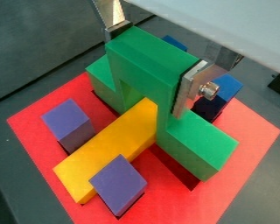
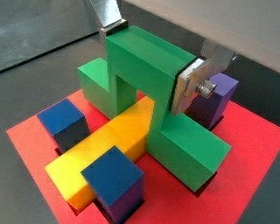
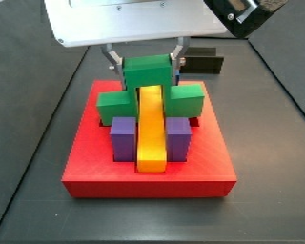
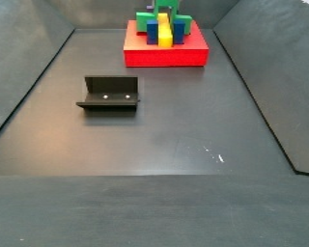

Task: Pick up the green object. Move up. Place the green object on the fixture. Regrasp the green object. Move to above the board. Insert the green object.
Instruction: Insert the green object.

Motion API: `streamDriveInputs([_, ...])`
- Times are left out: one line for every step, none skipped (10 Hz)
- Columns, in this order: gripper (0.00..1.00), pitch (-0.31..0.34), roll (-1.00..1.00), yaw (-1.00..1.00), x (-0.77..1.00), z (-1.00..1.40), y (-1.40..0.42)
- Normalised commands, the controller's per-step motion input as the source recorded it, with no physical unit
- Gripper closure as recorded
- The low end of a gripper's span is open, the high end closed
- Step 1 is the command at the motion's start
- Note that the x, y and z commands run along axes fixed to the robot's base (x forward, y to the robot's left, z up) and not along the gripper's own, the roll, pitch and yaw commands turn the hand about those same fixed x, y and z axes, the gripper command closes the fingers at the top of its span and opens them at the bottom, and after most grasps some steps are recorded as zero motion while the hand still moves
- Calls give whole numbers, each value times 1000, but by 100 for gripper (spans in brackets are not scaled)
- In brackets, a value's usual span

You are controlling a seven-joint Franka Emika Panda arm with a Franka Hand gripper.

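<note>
The green object point(image 1: 149, 70) point(image 2: 143, 66) stands on the red board point(image 1: 254, 131) point(image 3: 149, 176). Its raised centre block bridges the long yellow bar point(image 1: 108, 149) point(image 3: 152, 129), with one side arm down on the board at each side of the bar. My gripper point(image 1: 152, 57) point(image 2: 150, 59) point(image 3: 148, 63) is shut on the green object, one silver finger pressed flat against each side of the centre block. In a side view the green object point(image 4: 161, 13) shows at the far end of the floor. The fixture point(image 4: 109, 95) point(image 3: 204, 63) stands apart on the dark floor, with nothing on it.
Purple blocks point(image 3: 122, 133) point(image 3: 179, 133) flank the yellow bar at the board's near side, with blue blocks flanking it at the far side. Dark walls point(image 4: 28, 77) enclose the floor around the board point(image 4: 166, 56).
</note>
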Motion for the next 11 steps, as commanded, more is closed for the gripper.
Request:
streamDriveInputs([100, 143, -140, -126, 106, 0, 0])
streamDriveInputs([100, 144, -121, -111, 89, 0, 0])
streamDriveInputs([100, 144, -193, -106, 43, -9, 0])
streamDriveInputs([100, 141, -204, -77, 49, -6, 0])
streamDriveInputs([100, 151, -166, -49, 91, -17, 0])
streamDriveInputs([100, 151, -91, -31, 149, -26, -40])
streamDriveInputs([100, 147, -87, -11, 126, -34, -3])
streamDriveInputs([100, 143, -56, -14, 100, -46, -6])
streamDriveInputs([100, 131, -184, -43, 77, -14, 0])
streamDriveInputs([100, 120, -231, -57, 54, -26, 0])
streamDriveInputs([100, 121, -190, -60, 60, -37, 0])
